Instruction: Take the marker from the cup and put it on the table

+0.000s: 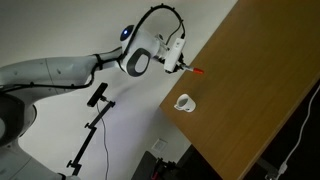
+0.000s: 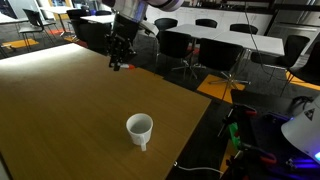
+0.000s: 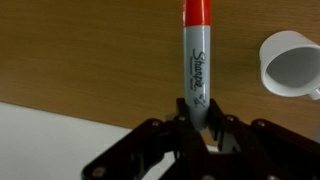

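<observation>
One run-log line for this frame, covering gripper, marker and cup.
gripper: shut on marker | marker: out of cup, red cap pointing away from gripper, near table edge | cup: upright on table, apart from marker

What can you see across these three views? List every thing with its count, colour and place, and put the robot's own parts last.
Sharpie marker: one, grey barrel with red cap, held above the table, outside the mug
mug: one, white, upright on the table near its edge
table: one, medium-brown wood, under the mug
office chairs: several, black, beyond the table
stand: one, black, beside the table
arm: one, white, reaching towards the table
jaws: one pair, black, shut on the Sharpie marker
</observation>
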